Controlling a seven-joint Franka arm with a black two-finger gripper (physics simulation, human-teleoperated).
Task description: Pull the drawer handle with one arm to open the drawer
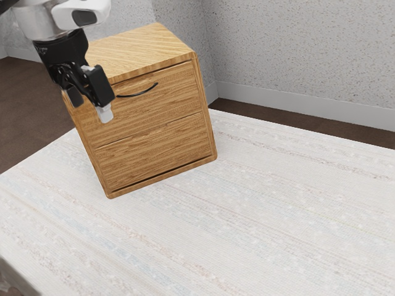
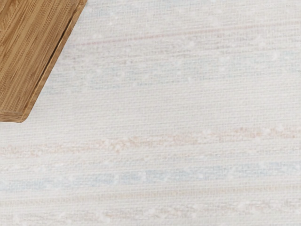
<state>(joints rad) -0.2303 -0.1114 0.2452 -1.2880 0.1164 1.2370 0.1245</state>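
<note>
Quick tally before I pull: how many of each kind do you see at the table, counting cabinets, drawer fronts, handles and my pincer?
wooden cabinet: 1
drawer fronts: 2, the upper drawer front and the lower drawer front
black handle: 1, on the upper drawer front
pincer: 1
Total: 5

Beneath the pincer [image 1: 91, 106] lay the pale woven table [image 2: 188, 141], faintly striped. 1 wooden corner of the cabinet [image 2: 33, 47] showed off to the pincer's side.
</note>
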